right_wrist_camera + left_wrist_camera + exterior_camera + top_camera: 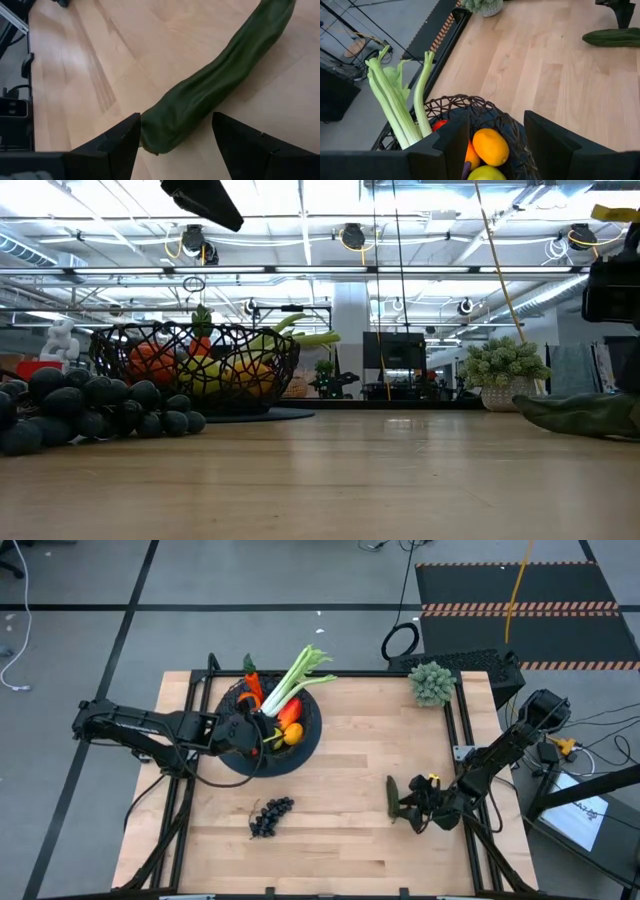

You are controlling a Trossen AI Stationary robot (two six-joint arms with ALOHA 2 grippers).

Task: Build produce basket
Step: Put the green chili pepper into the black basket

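your right end effector [172,145] is open astride the cucumber [215,90], whose long axis runs toward its 1 o'clock.

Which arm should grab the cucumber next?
Right. Its open gripper already straddles the cucumber's near end on the table, while the left gripper hangs half open over the basket.

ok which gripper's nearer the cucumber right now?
Right. The right gripper is open with its fingers either side of one end of the cucumber, which lies on the table. The left gripper is half open over the basket, across the table.
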